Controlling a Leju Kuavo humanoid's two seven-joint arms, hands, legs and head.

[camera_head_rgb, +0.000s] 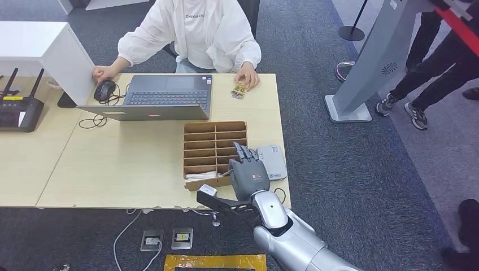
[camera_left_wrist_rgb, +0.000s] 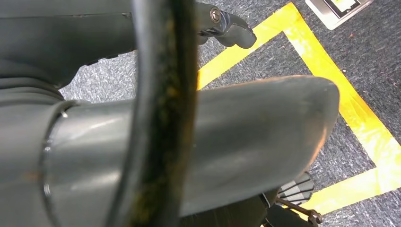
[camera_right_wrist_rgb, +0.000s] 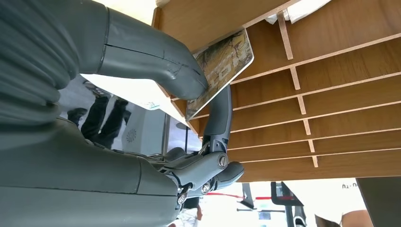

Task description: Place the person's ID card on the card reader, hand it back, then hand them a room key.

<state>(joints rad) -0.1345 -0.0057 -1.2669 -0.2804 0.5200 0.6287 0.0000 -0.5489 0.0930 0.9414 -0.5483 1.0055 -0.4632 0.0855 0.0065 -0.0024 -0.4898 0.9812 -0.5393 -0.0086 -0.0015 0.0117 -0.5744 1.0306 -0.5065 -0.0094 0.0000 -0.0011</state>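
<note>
The right robot hand (camera_right_wrist_rgb: 198,109) is pinching a patterned card (camera_right_wrist_rgb: 222,66) between thumb and finger over the wooden slotted tray (camera_head_rgb: 214,148) on the counter (camera_head_rgb: 141,164). Judging it a room key, lifting it straight out would avoid snagging dividers. The print is unreadable; the left robot hand (camera_left_wrist_rgb: 227,28) is cut off, its grip unclear.

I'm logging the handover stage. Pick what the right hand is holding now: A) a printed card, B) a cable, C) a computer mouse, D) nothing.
A: in the right wrist view the right hand pinches a printed card between thumb and finger, at the wooden organizer.
</note>
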